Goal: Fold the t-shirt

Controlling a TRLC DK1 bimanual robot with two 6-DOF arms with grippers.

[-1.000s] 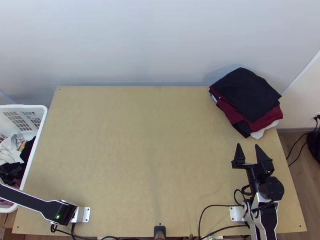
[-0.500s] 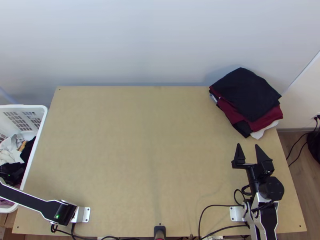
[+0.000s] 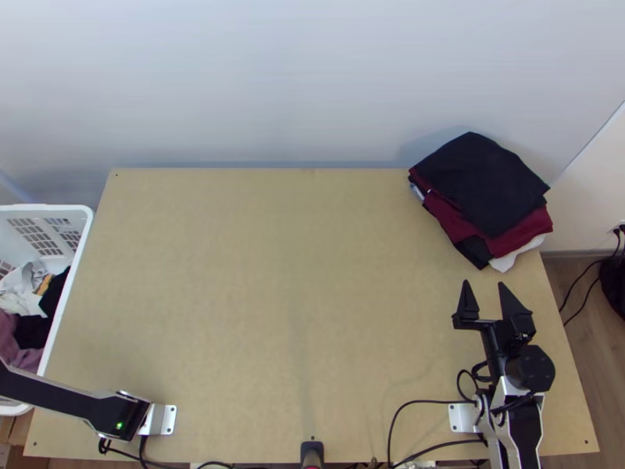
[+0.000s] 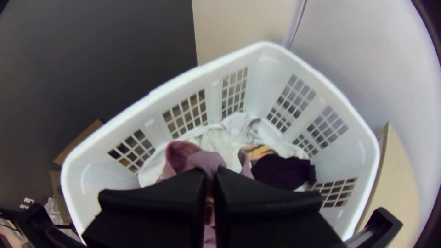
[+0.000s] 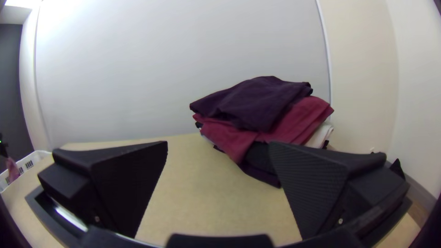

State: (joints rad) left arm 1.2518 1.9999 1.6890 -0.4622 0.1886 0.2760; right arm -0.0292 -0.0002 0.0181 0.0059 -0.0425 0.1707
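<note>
In the left wrist view my left gripper (image 4: 210, 171) is shut on a dusty-pink cloth (image 4: 183, 157), bunched between its black fingers above the basket. Part of this cloth hangs below the fingers; whether it is a t-shirt I cannot tell. The top view has pink cloth (image 3: 17, 344) at the far left, over the basket, beside the left arm. My right gripper (image 3: 483, 284) stands open at the table's right side, nearer than the folded pile. From its wrist, the right gripper (image 5: 218, 143) has nothing between its fingers.
A white basket (image 3: 78, 234) with white, black and orange-patterned clothes stands off the table's left edge. A folded pile (image 3: 484, 184), black over dark red, lies at the table's back right. Cables (image 3: 402, 406) run by the right base.
The left arm has risen a good way, and pink cloth has come up into sight at the basket's left part, where black cloth and the gripper's dark shape were. The right arm has not moved.
</note>
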